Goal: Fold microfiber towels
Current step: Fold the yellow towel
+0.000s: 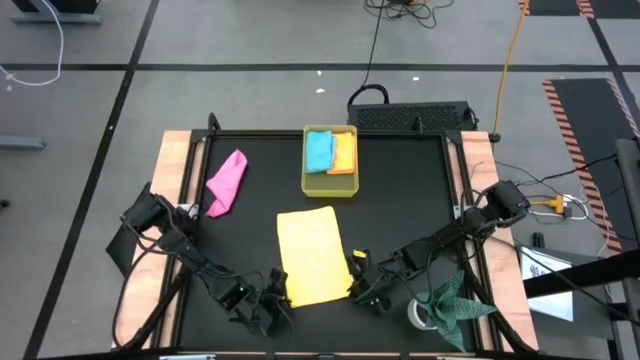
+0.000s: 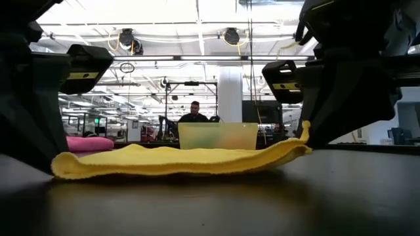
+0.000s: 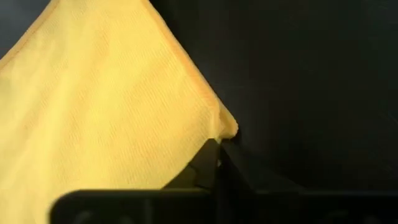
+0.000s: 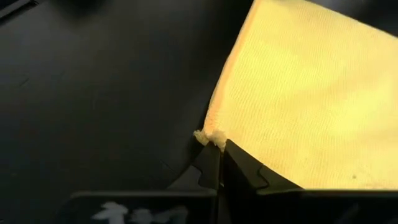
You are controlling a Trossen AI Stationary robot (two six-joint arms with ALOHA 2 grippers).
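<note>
A yellow microfiber towel (image 1: 312, 255) lies spread on the black table top. My left gripper (image 1: 281, 297) is shut on its near left corner, and my right gripper (image 1: 356, 285) is shut on its near right corner. A pink towel (image 1: 228, 182) lies crumpled at the far left. A light blue towel (image 1: 319, 150) and an orange towel (image 1: 344, 153) lie side by side in the yellow tray (image 1: 330, 186) at the far middle. My left gripper pinches the yellow towel's near left corner (image 3: 225, 127) between its two fingertips, slanting down from the near left. That corner (image 2: 58, 168) stays low at the table. My right gripper pinches the near right corner (image 4: 208, 138) between its fingertips, slanting down from the near right. This corner (image 2: 304, 134) is raised a little off the table, while the rest of the towel lies flat.
A green plant in a white pot sits at the near right edge, close to my right arm. In the low view a person (image 2: 194, 113) shows in the room beyond the table.
</note>
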